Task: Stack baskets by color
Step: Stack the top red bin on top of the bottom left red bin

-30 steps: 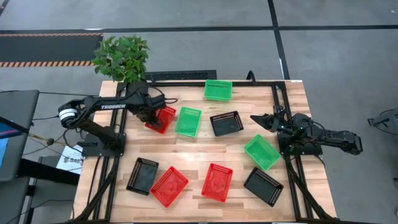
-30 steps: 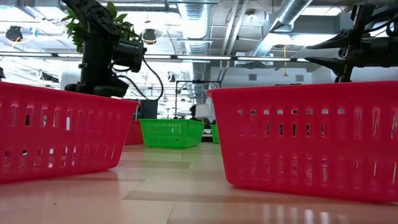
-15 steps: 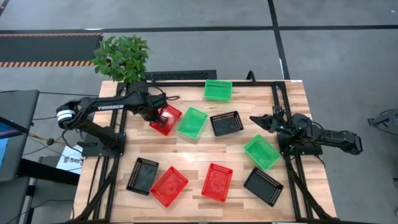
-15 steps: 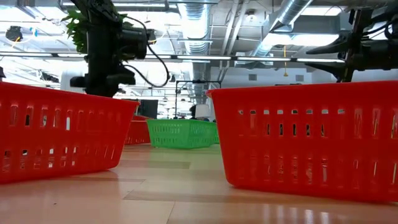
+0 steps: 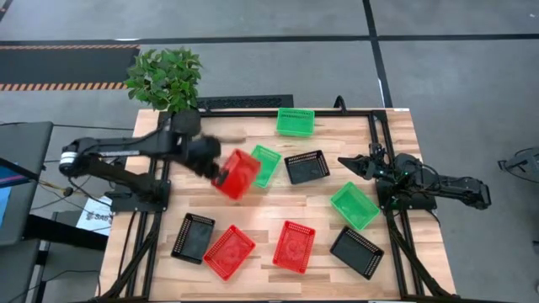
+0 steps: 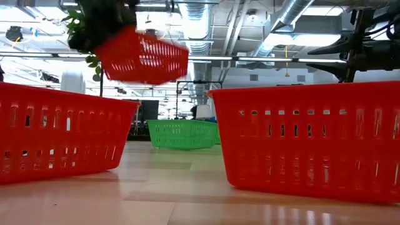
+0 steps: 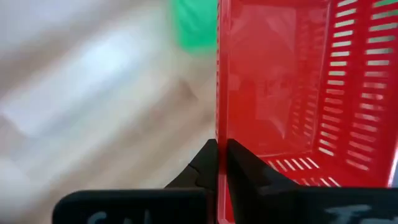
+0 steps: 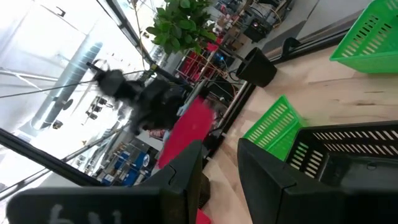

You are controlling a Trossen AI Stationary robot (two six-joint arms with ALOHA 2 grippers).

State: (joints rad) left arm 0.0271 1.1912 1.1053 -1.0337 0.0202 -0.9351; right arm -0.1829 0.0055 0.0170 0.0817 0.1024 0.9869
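Your left gripper [image 7: 217, 163] is pinched tight on the thin plastic wall of a red basket [image 5: 237, 173], one finger on each side of the rim. That basket is off the bench [image 5: 278, 200] and tilted, hanging over the back-left area just beside a green basket [image 5: 266, 163]. From table height it shows in the air [image 6: 140, 55] with its slotted mesh wall facing you.

Your right gripper [image 5: 348, 162] waits near the right edge, fingers spread apart and empty, as its wrist view shows.

The other baskets lie flat on the pale wood planks, all shallow rectangles with perforated sides:
- a second green one [image 5: 295, 120] at the back edge, near the middle
- a black one [image 5: 306, 167] right of the tilted green one
- a third green one [image 5: 354, 204] toward the right edge
- along the front edge, from the left: black [image 5: 193, 236], red [image 5: 228, 252], red [image 5: 294, 246], black [image 5: 356, 252]

A leafy potted plant [image 5: 165, 77] stands at the back-left corner.

From the low camera the two front red baskets fill the foreground, one at left [image 6: 62, 134] and one at right [image 6: 306, 137], their smooth glossy walls cut with rows of upright slots.
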